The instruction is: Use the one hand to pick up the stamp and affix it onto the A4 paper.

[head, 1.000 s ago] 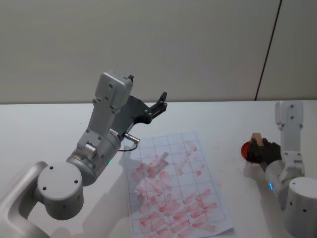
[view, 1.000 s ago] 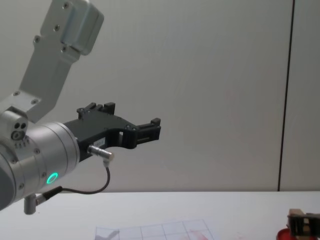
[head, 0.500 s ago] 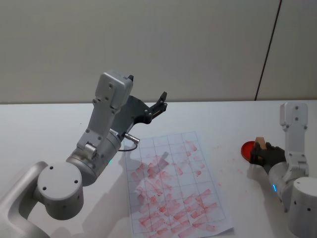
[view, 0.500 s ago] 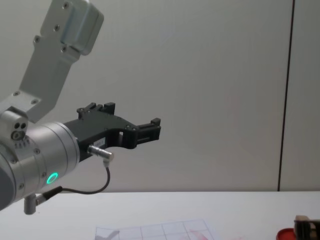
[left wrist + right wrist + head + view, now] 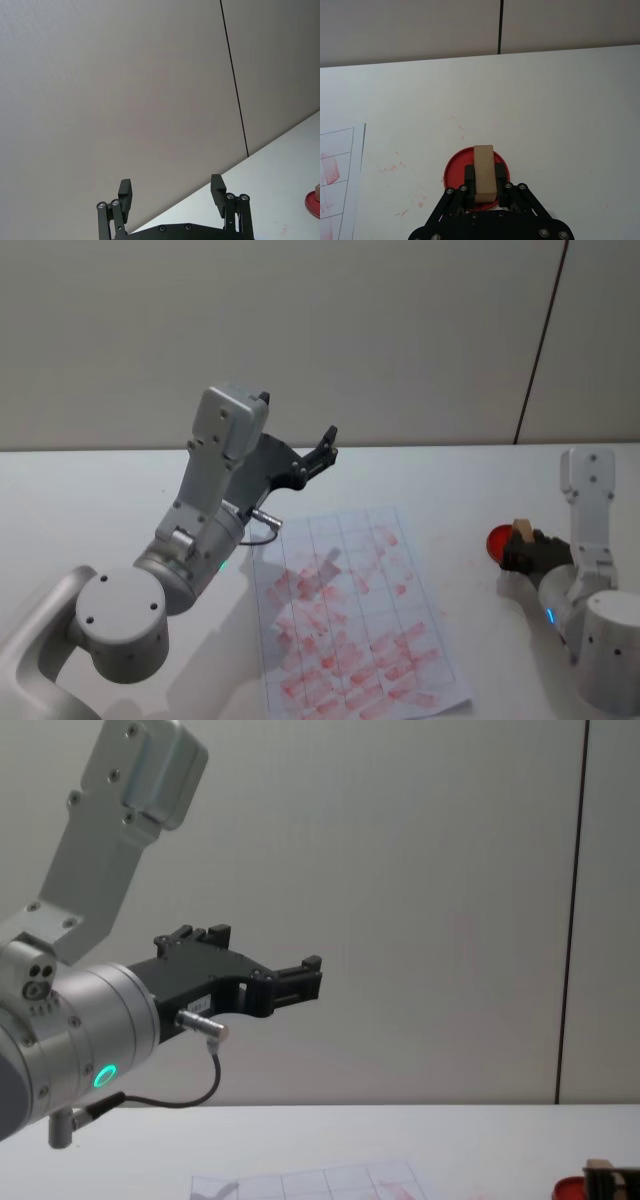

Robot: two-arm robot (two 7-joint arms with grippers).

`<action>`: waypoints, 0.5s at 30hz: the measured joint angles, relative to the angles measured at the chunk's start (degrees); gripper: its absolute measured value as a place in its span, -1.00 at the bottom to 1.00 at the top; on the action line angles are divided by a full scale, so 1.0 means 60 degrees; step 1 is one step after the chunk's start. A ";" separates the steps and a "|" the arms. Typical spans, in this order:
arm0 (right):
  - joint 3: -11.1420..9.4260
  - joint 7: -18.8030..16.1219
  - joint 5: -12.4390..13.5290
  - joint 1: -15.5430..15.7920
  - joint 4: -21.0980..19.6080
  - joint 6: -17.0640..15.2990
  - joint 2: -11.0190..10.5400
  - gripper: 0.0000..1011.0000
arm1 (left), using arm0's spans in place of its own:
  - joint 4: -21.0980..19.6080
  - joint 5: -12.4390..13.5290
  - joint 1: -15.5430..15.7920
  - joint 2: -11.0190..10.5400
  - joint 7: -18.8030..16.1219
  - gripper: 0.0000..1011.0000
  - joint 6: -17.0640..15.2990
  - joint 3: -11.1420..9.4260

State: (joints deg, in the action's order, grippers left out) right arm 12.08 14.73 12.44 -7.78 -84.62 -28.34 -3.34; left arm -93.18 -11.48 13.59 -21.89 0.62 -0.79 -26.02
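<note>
Right wrist view, right gripper (image 5: pixel 484 186) pinching stamp (image 5: pixel 484 165), seemingly on ink pad (image 5: pixel 454 172); left gripper (image 5: pixel 171 186) spread

Tan stamp (image 5: pixel 484 172); red-blotched, greyish-gridded paper (image 5: pixel 350 610)

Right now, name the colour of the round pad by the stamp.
The pad is red; right wrist view shows it best.

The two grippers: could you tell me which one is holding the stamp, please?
The right gripper is shut on the stamp at the red ink pad. The left gripper is open and empty, raised in the air.
</note>
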 joint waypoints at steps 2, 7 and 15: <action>-0.0010 -0.0021 -0.0003 -0.0058 0.0083 -0.0046 0.0030 -0.56 | 0.0000 0.0000 0.0000 0.0000 0.0000 0.98 0.0000 0.0000; -0.0042 -0.0078 0.0015 -0.0166 0.0231 -0.0176 0.0081 -0.56 | 0.0000 0.0000 0.0000 0.0000 0.0000 0.98 0.0000 0.0001; -0.0085 -0.0150 0.0079 -0.0267 0.0404 -0.0342 0.0148 -0.56 | 0.0000 0.0000 0.0000 0.0001 0.0000 0.98 0.0000 0.0000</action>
State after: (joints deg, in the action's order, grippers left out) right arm 11.57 13.83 12.92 -9.38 -82.19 -30.39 -2.45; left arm -93.17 -11.48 13.59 -21.89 0.62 -0.80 -26.02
